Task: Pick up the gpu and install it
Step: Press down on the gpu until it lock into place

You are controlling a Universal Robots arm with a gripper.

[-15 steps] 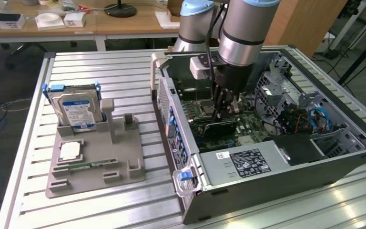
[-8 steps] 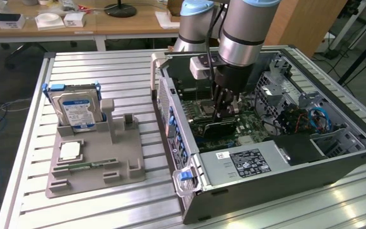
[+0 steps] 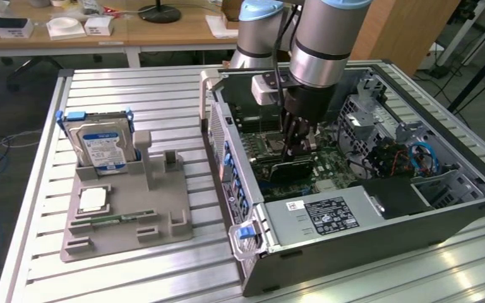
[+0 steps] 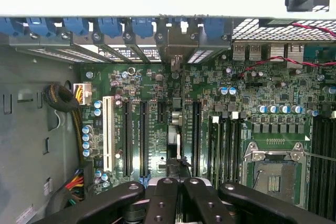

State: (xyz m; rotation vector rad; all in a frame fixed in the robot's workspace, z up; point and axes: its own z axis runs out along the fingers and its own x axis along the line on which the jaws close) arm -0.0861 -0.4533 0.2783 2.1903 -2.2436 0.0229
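While its black fingers are drawn close together, the gripper (image 3: 295,146) clamps the top edge of the gpu (image 3: 293,169), a thin card standing on edge inside the open computer case (image 3: 466,183). From the exterior view the card's dark face and green edge sit low over the motherboard (image 3: 331,167), just below the fingertips, in the middle of the case. Whether the card is fully seated in its slot I cannot tell.

Seen from the wrist view, the gripper (image 4: 176,195) has its two finger links pressed nearly side by side, and the gpu (image 4: 175,129) runs away from them edge-on as a narrow strip up toward the rear wall of the case, where its metal end bracket (image 4: 176,45) stands among the row of blue slot clips (image 4: 110,24). Long black expansion slots (image 4: 143,137) lie on either side of the card, a white slot (image 4: 109,132) further out, and the processor socket (image 4: 275,174) well apart on the other side.

As for the arm (image 3: 323,44), it comes straight down into the case, its silver and grey wrist vertical, fingers pointing at the board.

Outside the case, at the exterior view's left, a grey fixture tray (image 3: 124,218) on the slatted table (image 3: 141,95) holds a hard drive (image 3: 101,148) upright and a small memory stick (image 3: 112,220) lying flat
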